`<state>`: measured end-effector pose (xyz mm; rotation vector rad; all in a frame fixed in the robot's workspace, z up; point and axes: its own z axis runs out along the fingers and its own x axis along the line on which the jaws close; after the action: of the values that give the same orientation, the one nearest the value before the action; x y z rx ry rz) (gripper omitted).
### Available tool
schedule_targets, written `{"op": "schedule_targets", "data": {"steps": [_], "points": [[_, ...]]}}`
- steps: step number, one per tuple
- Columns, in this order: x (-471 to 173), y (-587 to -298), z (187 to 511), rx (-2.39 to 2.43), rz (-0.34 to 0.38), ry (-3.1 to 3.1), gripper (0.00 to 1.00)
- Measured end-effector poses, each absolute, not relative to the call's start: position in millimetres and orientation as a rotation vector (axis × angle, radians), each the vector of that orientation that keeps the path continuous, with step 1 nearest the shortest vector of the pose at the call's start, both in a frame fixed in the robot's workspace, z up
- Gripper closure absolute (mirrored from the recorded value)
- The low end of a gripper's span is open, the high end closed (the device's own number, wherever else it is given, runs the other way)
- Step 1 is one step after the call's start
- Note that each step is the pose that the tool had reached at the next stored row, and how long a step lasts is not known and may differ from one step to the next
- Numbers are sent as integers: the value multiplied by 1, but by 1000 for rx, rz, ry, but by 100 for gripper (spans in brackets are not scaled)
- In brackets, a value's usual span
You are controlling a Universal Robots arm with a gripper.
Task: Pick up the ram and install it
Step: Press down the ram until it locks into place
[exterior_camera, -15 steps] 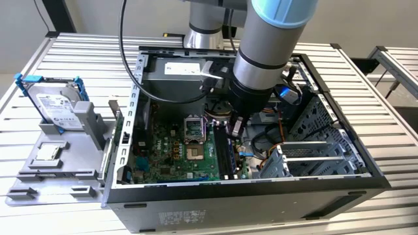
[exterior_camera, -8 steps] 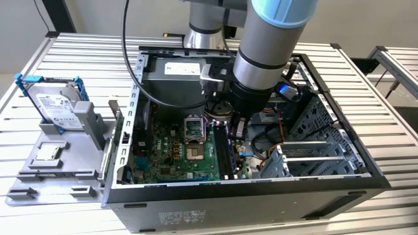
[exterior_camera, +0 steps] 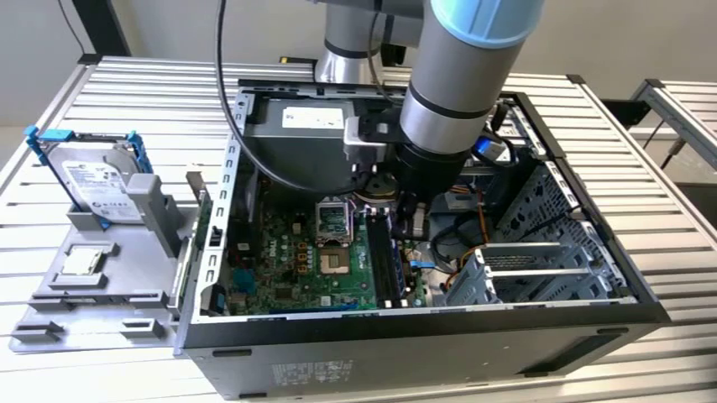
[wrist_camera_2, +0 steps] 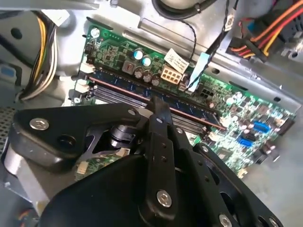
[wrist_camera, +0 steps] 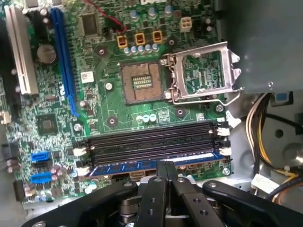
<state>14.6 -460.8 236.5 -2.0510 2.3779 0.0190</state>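
We see the end effector (wrist_camera: 165,171), fingers together, touching the blue ram (wrist_camera: 142,166) standing in the motherboard's (wrist_camera: 118,113) outermost slot.

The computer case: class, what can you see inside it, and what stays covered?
Inside the computer case lie a green motherboard, black memory slots and the ram in the slot nearest the gripper. The arm covers part of it.

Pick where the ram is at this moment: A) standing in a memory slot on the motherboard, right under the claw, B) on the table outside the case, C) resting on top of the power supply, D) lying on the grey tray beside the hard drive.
A: in the first wrist view the ram stands edge-up in a memory slot on the motherboard, directly beneath the claw.
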Motion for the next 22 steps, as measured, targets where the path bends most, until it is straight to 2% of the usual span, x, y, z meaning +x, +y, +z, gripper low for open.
{"op": "schedule_targets", "data": {"steps": [13, 22], "points": [[13, -468, 236, -2108, 14, 2322, 100], [13, -468, 221, -2124, 12, 2310, 100]]}}
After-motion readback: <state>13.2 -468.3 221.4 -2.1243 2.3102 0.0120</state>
